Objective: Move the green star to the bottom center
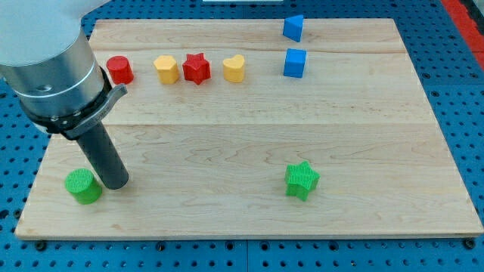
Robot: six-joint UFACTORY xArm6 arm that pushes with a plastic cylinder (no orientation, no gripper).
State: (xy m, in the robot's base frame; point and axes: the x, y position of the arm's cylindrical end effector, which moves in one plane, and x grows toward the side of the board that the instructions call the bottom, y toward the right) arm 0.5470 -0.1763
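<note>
The green star (302,180) lies on the wooden board (249,143) toward the view's bottom, a little right of centre. My tip (116,183) rests on the board at the view's lower left, far to the left of the star. It stands right next to a green cylinder (82,186), just to that block's right. Whether it touches the cylinder I cannot tell.
Along the view's top runs a row: a red cylinder (119,69), a yellow hexagon (165,69), a red star (197,68) and a yellow heart (234,68). A blue cube (295,63) and a blue triangular block (293,28) stand at the upper right.
</note>
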